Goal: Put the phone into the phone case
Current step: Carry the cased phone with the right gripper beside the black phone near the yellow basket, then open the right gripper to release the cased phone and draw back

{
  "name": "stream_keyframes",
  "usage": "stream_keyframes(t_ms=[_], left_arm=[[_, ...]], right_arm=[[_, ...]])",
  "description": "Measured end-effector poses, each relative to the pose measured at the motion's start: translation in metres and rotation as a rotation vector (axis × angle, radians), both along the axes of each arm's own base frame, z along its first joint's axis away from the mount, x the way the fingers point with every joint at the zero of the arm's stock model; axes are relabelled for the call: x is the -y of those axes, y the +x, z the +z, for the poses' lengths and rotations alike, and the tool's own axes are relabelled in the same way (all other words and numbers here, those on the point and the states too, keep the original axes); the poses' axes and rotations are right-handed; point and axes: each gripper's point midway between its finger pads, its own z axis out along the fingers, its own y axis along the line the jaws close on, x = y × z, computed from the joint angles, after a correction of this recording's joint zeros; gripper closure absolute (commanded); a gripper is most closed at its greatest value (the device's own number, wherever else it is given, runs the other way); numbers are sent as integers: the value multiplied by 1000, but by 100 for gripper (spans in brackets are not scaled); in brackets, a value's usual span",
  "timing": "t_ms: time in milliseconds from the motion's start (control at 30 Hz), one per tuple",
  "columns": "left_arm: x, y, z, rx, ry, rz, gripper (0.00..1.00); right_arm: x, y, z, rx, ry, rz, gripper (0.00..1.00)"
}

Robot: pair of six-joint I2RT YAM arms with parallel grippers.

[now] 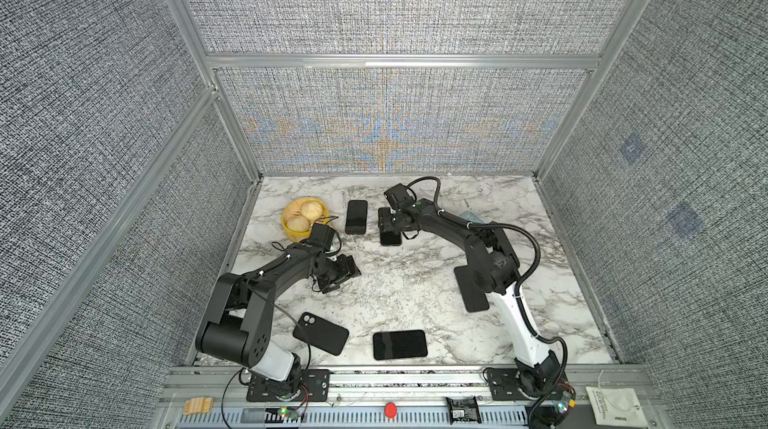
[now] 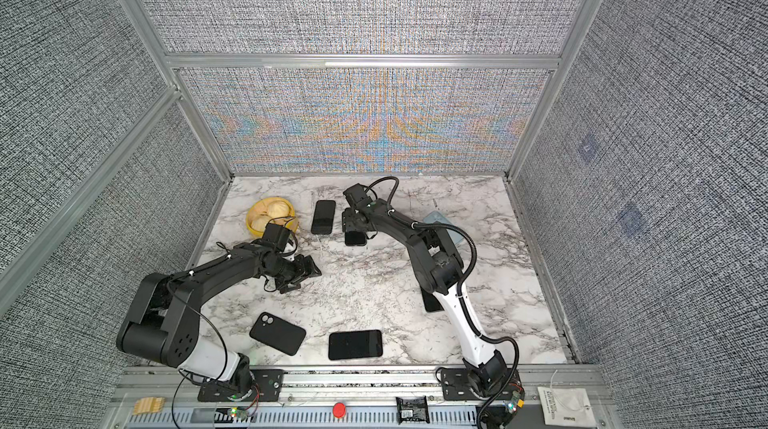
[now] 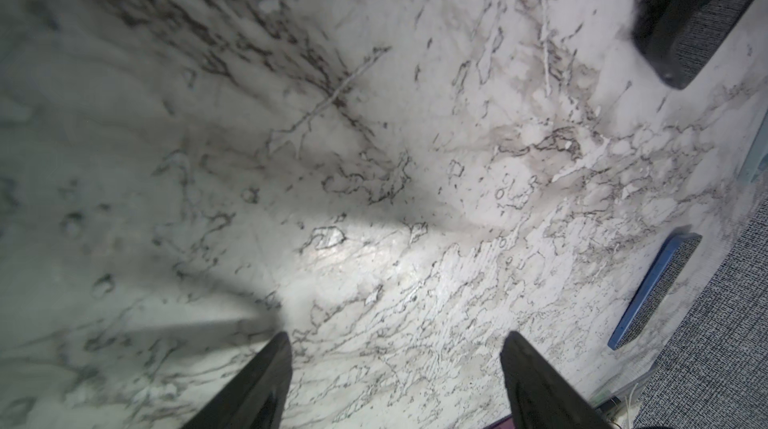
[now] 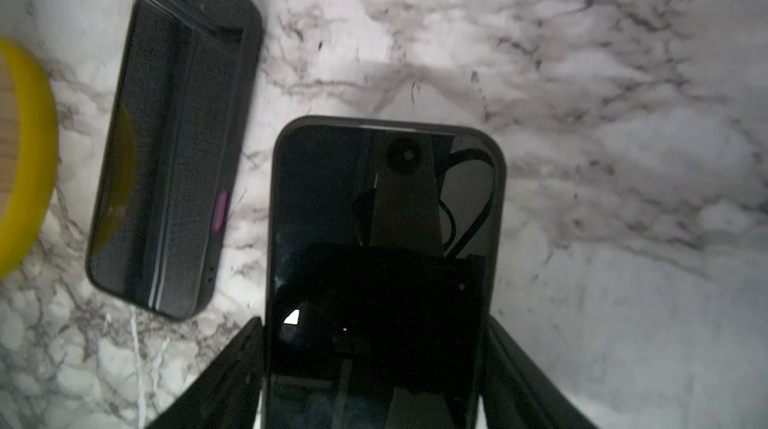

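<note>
**Right gripper clamping the phone at the back of the table**

The right gripper (image 4: pixel 374 325) is straddling the phone (image 4: pixel 386 206), with its fingers (image 4: pixel 245 360) pressing against both long edges. The phone is lying screen-up on the marble table (image 1: pixel 399 281), near the back, just beside another dark phone (image 1: pixel 356 217) and near a yellow bowl (image 1: pixel 288 226). The left gripper (image 3: pixel 395 339) is hovering wide apart and empty over bare marble. The black phone case (image 1: pixel 320 333) is lying near the front edge, well apart from the phone.

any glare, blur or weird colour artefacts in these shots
In both top views: rainbow ripple pattern on the back wall; left wrist view: soft blur, a bright glare patch on the table; right wrist view: the phone is full of reflections, the yellow bowl is blurred.
</note>
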Motion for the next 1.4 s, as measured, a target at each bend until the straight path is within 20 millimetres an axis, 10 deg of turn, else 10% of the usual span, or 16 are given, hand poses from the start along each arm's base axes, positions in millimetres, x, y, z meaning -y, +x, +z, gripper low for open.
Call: stream_keyframes(t_ms=[800,1100,1400], left_arm=[[6,8,1,9,-21,-9,20],[3,2,9,40,-26,-8,20],[-6,-7,10,56,-9,9,20]], right_arm=[[-22,34,-1,-10,209,-29,31],[-20,-31,61,21,182,190,31],[-47,-101,19,-65,113,334,31]])
